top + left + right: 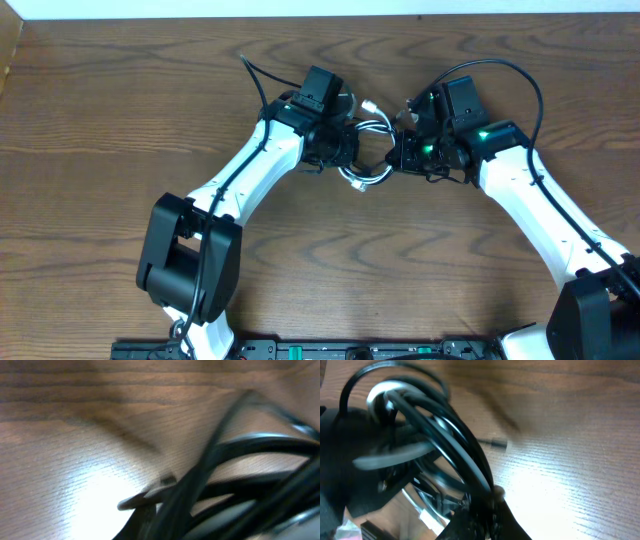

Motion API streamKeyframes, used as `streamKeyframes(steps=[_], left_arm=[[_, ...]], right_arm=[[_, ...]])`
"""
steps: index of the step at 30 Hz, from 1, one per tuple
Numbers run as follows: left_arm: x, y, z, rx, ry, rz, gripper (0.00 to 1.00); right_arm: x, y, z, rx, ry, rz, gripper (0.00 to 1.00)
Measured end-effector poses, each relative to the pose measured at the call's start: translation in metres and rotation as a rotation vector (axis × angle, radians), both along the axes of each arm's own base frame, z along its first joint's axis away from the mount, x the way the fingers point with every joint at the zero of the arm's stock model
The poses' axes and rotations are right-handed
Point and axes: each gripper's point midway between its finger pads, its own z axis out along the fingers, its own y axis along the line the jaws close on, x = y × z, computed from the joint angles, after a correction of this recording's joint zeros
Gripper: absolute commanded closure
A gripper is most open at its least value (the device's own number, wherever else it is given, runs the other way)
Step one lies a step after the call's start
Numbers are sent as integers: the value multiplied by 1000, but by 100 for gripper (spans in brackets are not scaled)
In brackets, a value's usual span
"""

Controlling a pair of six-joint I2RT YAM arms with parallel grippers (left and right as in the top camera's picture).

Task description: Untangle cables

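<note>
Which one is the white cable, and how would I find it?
Above the wooden table, find where the two white arms meet near the far edge. Between the left gripper and the right gripper sits a small coiled bundle of cables. The white cable is the only pale loop in it; the rest are black.

You have the cables [365,152] bunched in one small tangle held above the table [100,150], toward its far edge and near the middle. Black loops [447,440] wind over a white cord [380,392] — its white plug end [370,103] sticks out on the far side. Up close, the black strands [240,455] cross each other, blurred.
</note>
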Motion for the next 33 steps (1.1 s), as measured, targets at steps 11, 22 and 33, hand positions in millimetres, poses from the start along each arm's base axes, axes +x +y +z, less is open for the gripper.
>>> streamKeyframes(steps=[11,22,33], left_arm=[[1,-5,28,-66,-32,28,92],[-20,-19,55,-203,26,-33,92],[-22,-11,74,-370,100,-63,93]], right_arm=[[16,-62,-17,-225,7,-234,55],[25,-28,1,-60,-76,-79,53],[32,-33,29,140,-95,-10,66]])
